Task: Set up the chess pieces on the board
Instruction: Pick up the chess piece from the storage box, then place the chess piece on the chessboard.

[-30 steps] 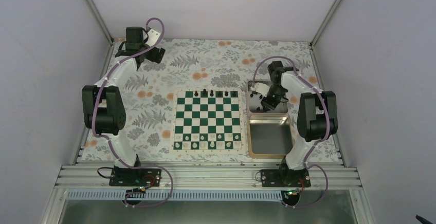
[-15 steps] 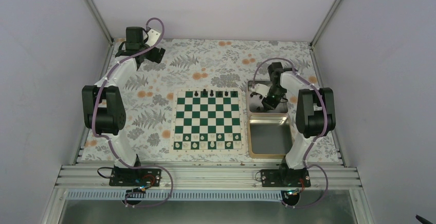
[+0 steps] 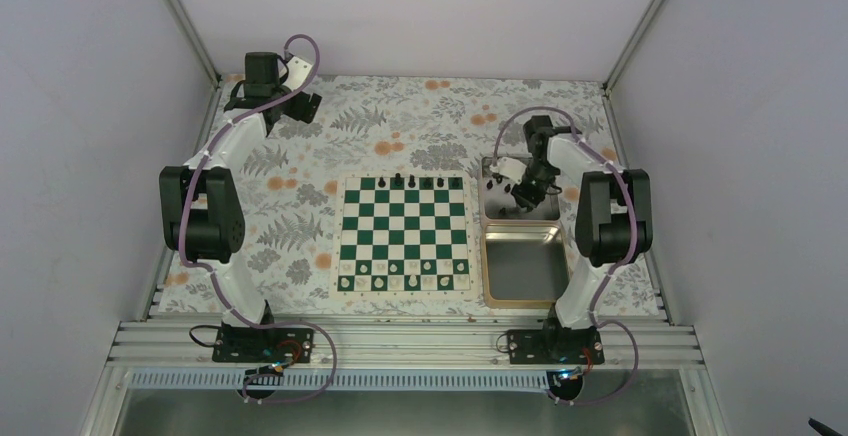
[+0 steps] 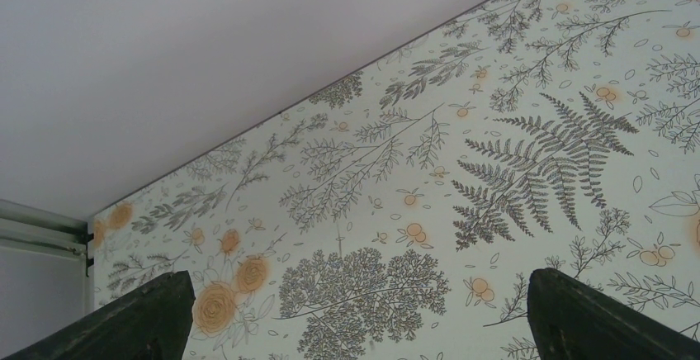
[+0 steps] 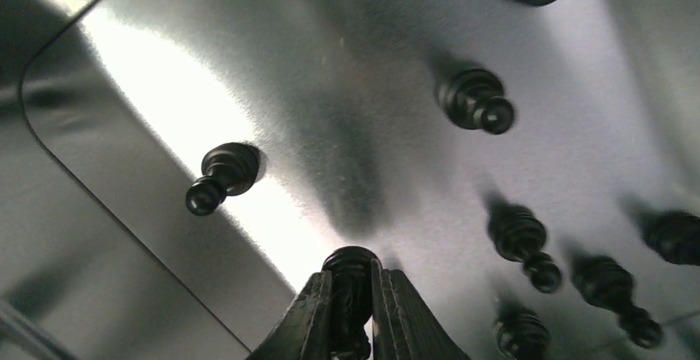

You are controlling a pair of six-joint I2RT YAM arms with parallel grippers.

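Right gripper [image 5: 351,315] pinched narrow on one black chess piece [image 5: 350,271] inside tin [image 5: 347,63] at two o'clock of board [image 3: 404,234]; left gripper [image 4: 363,327] wide, holding nothing, off at eleven o'clock.

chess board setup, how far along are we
Done: a few black pieces stand on the far row of the board. In hand: the right gripper is closed on one black piece in the tin. To do: several loose pieces lie in that tin; the left gripper hangs open, idle.
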